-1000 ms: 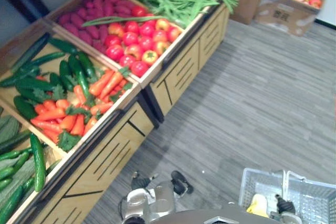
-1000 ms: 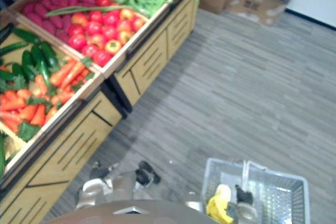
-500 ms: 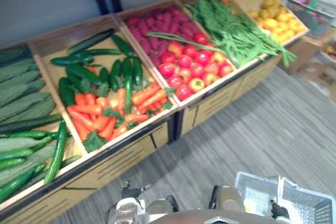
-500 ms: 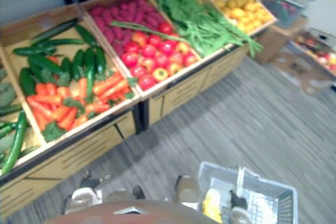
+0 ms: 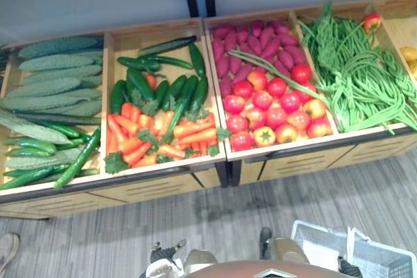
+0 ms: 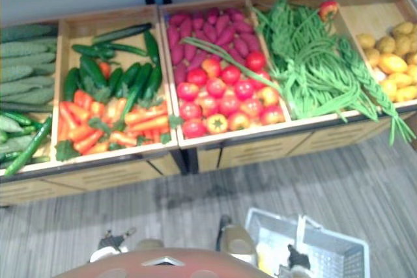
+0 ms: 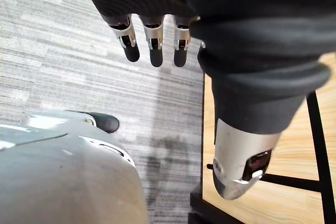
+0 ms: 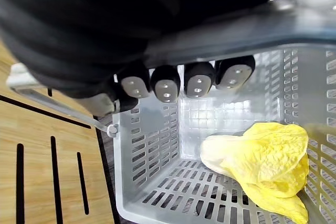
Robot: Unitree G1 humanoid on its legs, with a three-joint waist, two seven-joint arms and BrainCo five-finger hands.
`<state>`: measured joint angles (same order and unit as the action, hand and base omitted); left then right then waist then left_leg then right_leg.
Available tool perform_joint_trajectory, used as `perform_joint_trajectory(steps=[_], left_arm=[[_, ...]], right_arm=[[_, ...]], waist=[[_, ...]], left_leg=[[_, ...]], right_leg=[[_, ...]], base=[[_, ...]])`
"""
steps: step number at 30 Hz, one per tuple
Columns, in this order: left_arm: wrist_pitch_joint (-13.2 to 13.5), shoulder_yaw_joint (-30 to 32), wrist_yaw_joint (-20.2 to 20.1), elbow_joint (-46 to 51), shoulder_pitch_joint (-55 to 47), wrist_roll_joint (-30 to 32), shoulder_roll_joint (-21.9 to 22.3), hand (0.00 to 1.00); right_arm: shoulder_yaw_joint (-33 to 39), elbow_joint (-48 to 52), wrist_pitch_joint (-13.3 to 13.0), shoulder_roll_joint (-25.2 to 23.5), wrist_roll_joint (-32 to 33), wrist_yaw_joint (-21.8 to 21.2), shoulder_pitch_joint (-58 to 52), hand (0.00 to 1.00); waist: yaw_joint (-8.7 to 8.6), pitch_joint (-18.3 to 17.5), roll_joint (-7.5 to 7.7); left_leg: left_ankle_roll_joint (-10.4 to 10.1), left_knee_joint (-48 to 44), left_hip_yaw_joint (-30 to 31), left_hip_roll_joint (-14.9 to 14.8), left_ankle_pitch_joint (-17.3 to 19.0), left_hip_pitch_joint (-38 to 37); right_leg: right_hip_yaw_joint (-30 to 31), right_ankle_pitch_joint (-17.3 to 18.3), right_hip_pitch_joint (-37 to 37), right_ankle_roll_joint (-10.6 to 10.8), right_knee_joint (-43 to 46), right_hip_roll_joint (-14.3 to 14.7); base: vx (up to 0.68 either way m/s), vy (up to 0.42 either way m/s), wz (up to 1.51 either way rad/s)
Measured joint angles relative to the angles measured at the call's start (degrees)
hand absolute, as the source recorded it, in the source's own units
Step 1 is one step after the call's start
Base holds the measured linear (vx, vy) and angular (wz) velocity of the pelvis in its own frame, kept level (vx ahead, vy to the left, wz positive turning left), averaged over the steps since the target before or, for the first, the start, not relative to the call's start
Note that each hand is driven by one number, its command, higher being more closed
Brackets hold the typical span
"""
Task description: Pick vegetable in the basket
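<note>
On the stand, cucumbers lie leftmost, then carrots, tomatoes, beans and, rightmost, perhaps potatoes. The basket is in front, to the right, with a cabbage in it.

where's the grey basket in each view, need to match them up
Left eye view: grey basket in the lower right corner.
Right eye view: basket at the bottom, right of centre, yellow leafy vegetable inside.
Left wrist view: open left hand over grey floor.
Right wrist view: basket seen from above, right hand curled round its handle.
Shared landmark: the wooden stand, its light front in every view.
</note>
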<state>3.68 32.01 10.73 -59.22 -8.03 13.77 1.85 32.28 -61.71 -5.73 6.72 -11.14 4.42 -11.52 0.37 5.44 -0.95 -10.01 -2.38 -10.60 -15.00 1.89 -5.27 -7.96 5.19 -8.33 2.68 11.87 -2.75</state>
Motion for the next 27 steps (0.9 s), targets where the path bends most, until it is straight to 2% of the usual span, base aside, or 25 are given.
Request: perform_joint_trajectory(steps=[4,8,9,13,15,18,21,27], left_arm=[[-0.1,-0.1,0.2,0.0,-0.1,0.0,0.0,0.0],[-0.1,-0.2,0.7,-0.1,-0.3,0.0,0.0,0.0],[-0.1,-0.4,1.1,-0.1,-0.3,0.0,-0.1,0.0],[-0.1,-0.7,4.2,0.0,0.3,-0.1,-0.7,0.0],[0.0,-0.5,7.5,1.8,1.2,-0.6,-1.3,0.0],[0.0,-1.1,11.7,11.7,0.4,-2.5,-1.8,0.0],[1.4,-3.0,16.1,26.6,-1.4,-1.8,-2.2,0.0],[2.3,-3.7,20.5,40.8,-1.9,3.6,-2.1,0.0]], right_arm=[[-0.1,-0.2,0.0,0.0,-0.1,0.1,0.6,1.0],[-0.4,-1.2,0.0,0.2,-0.1,0.1,0.7,1.0],[-0.7,-1.3,0.0,0.2,-0.1,0.1,0.7,1.0],[-0.7,-2.2,-0.2,-0.3,0.0,0.4,0.5,1.0],[-0.9,-2.2,-0.3,-0.5,0.0,0.5,0.1,1.0],[-1.4,-2.1,-1.2,-0.5,0.0,1.1,-0.8,1.0],[-2.0,-1.6,-2.0,-0.5,-0.1,2.1,-1.9,1.0],[-4.7,0.5,-2.2,0.1,-0.2,2.8,-4.4,1.0]], waist=[[-0.1,0.0,-0.05],[-0.13,-0.2,-0.26],[-0.15,-0.5,-0.74],[-0.52,-0.8,-0.04],[-0.48,-1.1,0.37],[-0.31,-1.3,0.77],[-0.29,-1.6,0.54],[-0.95,-2.6,-1.04]], left_leg=[[0.1,2.0,-4.5,0.4,-2.6,0.1],[0.6,4.1,-5.8,0.5,-3.3,0.1],[0.6,5.0,-6.4,0.6,-3.3,0.1],[0.5,6.4,-6.7,1.3,-3.2,0.1],[0.5,6.4,-7.9,1.6,-2.2,0.1],[0.6,6.1,-8.8,2.4,-0.8,0.3],[1.1,5.1,-9.9,3.3,0.5,0.2],[0.9,4.1,-12.6,3.4,2.1,-0.4]], right_leg=[[-1.0,-0.9,1.0,0.2,-3.1,-0.2],[-1.2,-3.1,1.8,0.6,-7.0,0.2],[-1.1,-4.1,1.9,0.5,-8.6,0.4],[-1.3,-6.4,2.9,1.0,-11.7,0.2],[-0.9,-7.5,3.2,1.3,-12.7,0.0],[0.0,-9.1,3.8,1.7,-14.1,-0.4],[1.1,-9.8,3.7,2.2,-14.5,-1.3],[3.2,-10.4,3.5,2.5,-14.7,-1.2]], base=[[-0.05,-0.024,0.18],[-0.06,0.021,0.03],[-0.08,0.048,-0.03],[-0.06,0.041,0.03],[-0.06,0.056,-0.05],[-0.07,0.041,-0.11],[-0.04,0.051,-0.19],[0.03,0.018,-0.2]])
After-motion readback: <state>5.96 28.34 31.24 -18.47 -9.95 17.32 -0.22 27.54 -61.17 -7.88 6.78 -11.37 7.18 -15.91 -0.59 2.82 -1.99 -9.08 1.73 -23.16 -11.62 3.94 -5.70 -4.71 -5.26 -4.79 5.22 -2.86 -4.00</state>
